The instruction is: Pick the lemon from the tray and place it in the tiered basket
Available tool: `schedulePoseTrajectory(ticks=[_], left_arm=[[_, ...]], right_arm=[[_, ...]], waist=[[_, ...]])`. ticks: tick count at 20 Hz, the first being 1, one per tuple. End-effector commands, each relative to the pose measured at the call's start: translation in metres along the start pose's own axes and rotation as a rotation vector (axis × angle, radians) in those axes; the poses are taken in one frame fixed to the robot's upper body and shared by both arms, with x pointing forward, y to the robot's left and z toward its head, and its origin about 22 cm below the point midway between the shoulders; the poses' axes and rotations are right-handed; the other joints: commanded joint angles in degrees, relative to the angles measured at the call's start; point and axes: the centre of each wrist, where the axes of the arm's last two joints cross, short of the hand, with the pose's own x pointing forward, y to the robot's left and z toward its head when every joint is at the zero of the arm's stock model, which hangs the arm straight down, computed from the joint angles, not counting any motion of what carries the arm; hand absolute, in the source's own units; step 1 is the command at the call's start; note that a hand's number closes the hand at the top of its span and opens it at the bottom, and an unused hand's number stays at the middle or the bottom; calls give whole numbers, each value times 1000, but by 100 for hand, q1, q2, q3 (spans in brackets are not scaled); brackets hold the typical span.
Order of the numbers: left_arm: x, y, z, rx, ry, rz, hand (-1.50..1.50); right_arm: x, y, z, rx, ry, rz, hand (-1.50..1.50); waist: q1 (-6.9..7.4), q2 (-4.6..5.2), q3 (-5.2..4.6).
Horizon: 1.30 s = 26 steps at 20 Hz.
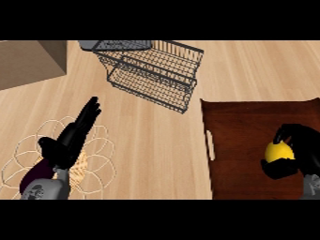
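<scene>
A yellow lemon (278, 152) lies on the dark brown wooden tray (245, 126) at the right of the head view. My right hand (308, 150) curls round the lemon, thumb and fingers wrapped on both sides, leaving most of it in view. The dark wire tiered basket (152, 75) stands at the top centre, left of and beyond the tray. My left hand (76, 133) rests open at the lower left, fingers straight and pointing up toward the basket, holding nothing.
A pale wire trivet-like mat (24, 154) lies under my left hand. A brown cardboard box (20, 63) sits at the top left. A grey object (89, 44) shows behind the basket. Bare wooden counter (155, 150) lies between hand and tray.
</scene>
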Motion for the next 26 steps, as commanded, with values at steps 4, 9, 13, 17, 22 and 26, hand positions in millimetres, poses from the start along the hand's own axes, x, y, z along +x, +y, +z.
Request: schedulePoseTrajectory(ticks=[4,9,13,17,22,26], left_arm=[[3,-6,-1,3,10,14,0],[-7,-2,11,-16,7,-1,0],[-10,-2,-1,-43,-7,-5,0],[-14,-15,1,-42,-8,9,0],[-3,-15,-4,-51,-11,13,0],[-6,-1,-6,-45,-13,0,0]], right_arm=[[25,-49,50,-182,-167,-423,150],[58,-95,74,-307,-269,-415,150],[105,-133,102,-286,-293,-406,150],[161,-153,80,-290,-299,-477,150],[225,-172,76,-253,-286,-468,150],[253,-190,45,-210,-286,-515,150]], waist=[[-17,-17,7],[140,22,2],[151,32,-11],[202,46,-5],[259,45,-6],[263,69,-4]])
